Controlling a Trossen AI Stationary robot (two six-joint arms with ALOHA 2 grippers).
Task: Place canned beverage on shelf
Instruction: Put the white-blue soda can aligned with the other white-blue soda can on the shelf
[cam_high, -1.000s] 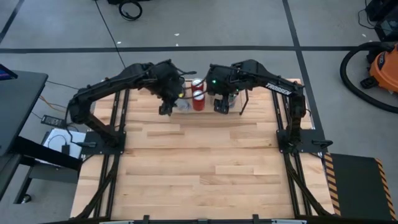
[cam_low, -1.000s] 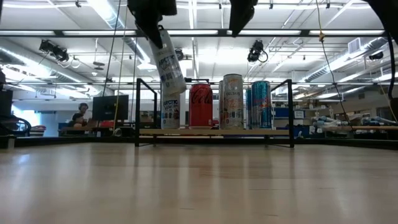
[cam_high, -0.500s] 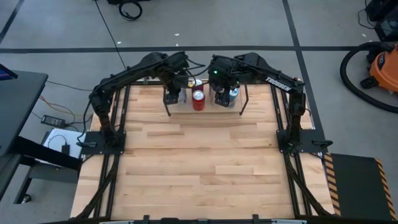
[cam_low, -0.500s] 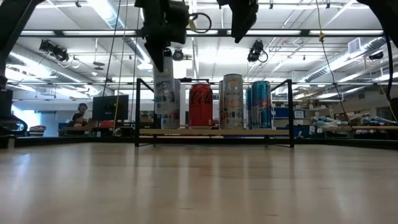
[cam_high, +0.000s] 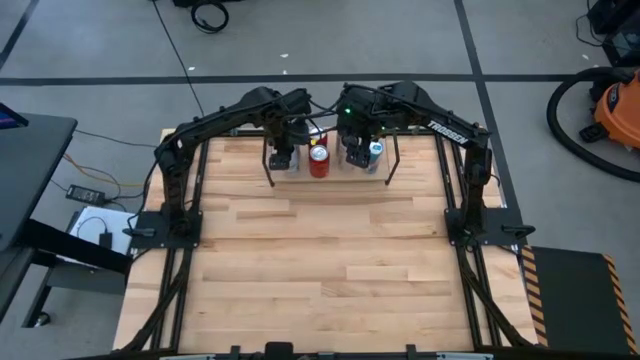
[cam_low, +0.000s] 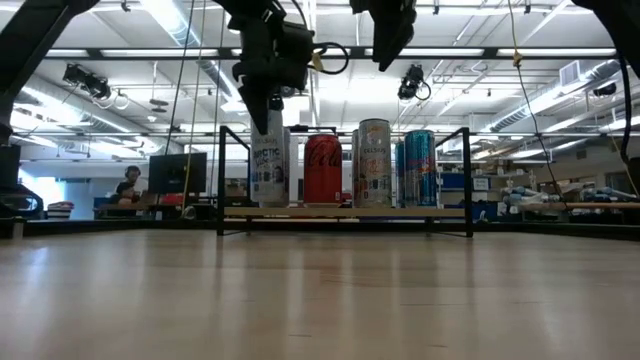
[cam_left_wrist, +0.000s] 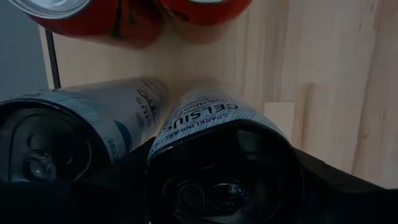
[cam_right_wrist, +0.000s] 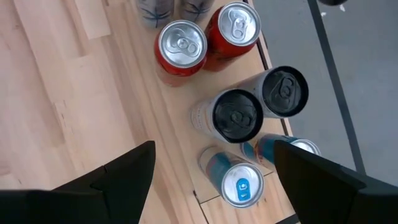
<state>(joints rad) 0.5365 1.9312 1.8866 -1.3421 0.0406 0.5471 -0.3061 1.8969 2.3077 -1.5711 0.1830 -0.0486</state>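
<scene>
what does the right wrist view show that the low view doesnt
Only the right wrist view: the can tops, two rows deep on the shelf: two red cans, two black-lidded cans, blue cans at the end, with the right gripper open above them.

Only the low view: the left gripper holding the white can upright at the shelf's end, and the room behind.

Both: the red, pale and blue cans standing on the shelf.

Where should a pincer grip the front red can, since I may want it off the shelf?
Grip the front red can by its upper wall, from straight above: it stands upright on the shelf. Fingers go into the slim side gaps, since another red can crowds its back. The left pincer holds the white can beside it, so the open right pincer probably suits.
</scene>
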